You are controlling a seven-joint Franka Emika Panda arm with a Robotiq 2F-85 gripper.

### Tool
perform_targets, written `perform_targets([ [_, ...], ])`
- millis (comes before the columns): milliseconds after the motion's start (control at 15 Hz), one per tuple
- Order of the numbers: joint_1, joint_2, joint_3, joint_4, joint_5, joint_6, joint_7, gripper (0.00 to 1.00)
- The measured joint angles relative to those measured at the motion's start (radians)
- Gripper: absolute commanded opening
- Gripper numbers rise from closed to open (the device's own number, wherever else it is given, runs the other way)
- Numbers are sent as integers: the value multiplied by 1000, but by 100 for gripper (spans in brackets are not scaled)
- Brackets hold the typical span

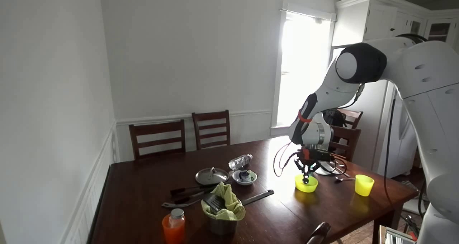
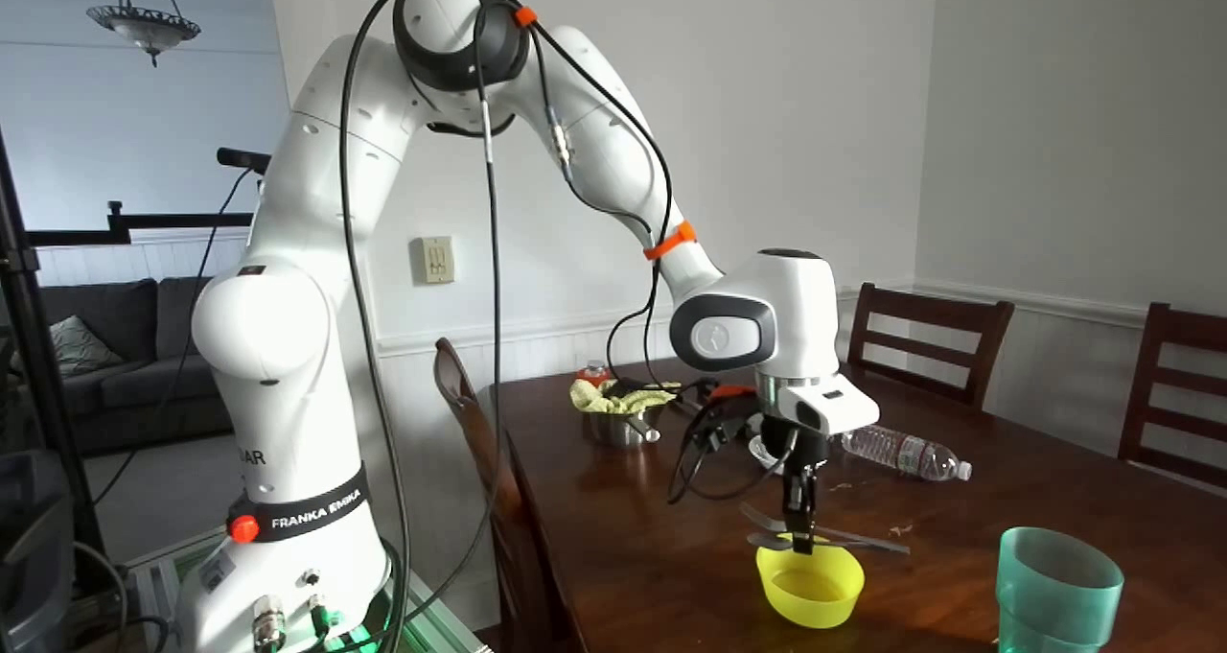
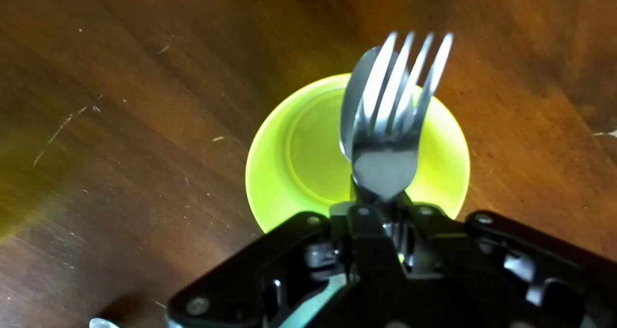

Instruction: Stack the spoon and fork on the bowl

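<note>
The small yellow-green bowl (image 1: 306,187) stands upright on the table in both exterior views (image 2: 813,595) and under the jaws in the wrist view (image 3: 308,145). My gripper (image 3: 383,205) points down at the bowl, its fingertips shut on the fork (image 3: 385,166) and the spoon (image 3: 359,89). The spoon lies partly under the fork, and both heads reach past the bowl's rim. In an exterior view the fork (image 2: 762,518) and spoon (image 2: 770,542) are held about level at the rim, handles pointing the opposite way. I cannot tell whether they touch the rim.
A yellow-green cup (image 1: 364,185) and another spoon (image 1: 339,179) are near the bowl. A teal cup (image 2: 1059,591) stands at the near edge. A white dish (image 1: 244,178), bottle (image 1: 240,162), lid (image 1: 211,176), pot with cloth (image 1: 222,225) and orange cup (image 1: 174,231) lie farther off.
</note>
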State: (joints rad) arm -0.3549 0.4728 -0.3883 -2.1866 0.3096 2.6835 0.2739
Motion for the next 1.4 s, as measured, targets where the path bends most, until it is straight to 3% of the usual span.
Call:
perform_targets([
  [1400,-108,23,62,57,58,-168,-7,2],
])
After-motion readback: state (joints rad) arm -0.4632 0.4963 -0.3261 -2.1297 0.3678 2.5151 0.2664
